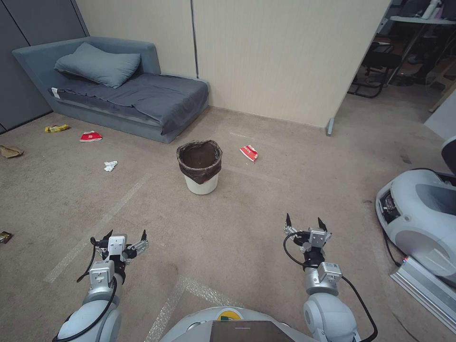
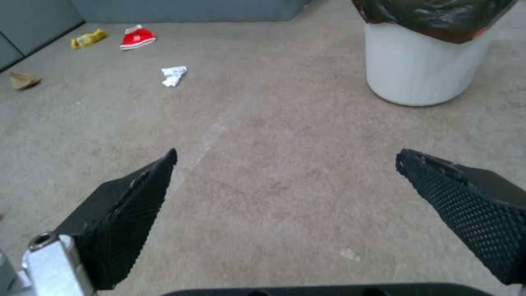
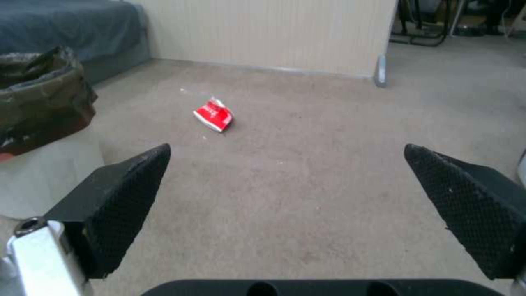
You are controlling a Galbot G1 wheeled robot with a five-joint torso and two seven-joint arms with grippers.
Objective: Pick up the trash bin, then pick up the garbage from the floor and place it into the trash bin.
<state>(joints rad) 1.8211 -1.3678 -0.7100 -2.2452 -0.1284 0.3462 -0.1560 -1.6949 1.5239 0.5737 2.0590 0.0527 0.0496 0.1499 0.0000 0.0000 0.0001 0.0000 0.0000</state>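
Observation:
The white trash bin (image 1: 201, 179) (image 2: 419, 68) (image 3: 44, 172) with a dark bag folded over its rim stands upright on the tan carpet floor (image 1: 228, 228), ahead of me at the centre. Garbage lies scattered: a red-and-white wrapper (image 1: 249, 152) (image 3: 213, 115) right of the bin, another red wrapper (image 1: 90, 136) (image 2: 137, 38), a crumpled tissue (image 1: 110, 166) (image 2: 174, 75), a yellow packet (image 1: 56, 128) (image 2: 88, 38) and a brown paper bag (image 1: 9, 151) (image 2: 22, 80) to the left. My left gripper (image 1: 125, 233) (image 2: 285, 158) and right gripper (image 1: 305, 222) (image 3: 287, 150) hover open and empty, short of the bin.
A grey sofa bed (image 1: 123, 90) with a pillow stands against the back-left wall. A beige partition (image 1: 285, 57) ends at the right, with chairs beyond. A white machine (image 1: 422, 218) and its cable sit on the right. A small dark wrapper (image 1: 4, 236) lies at the far left.

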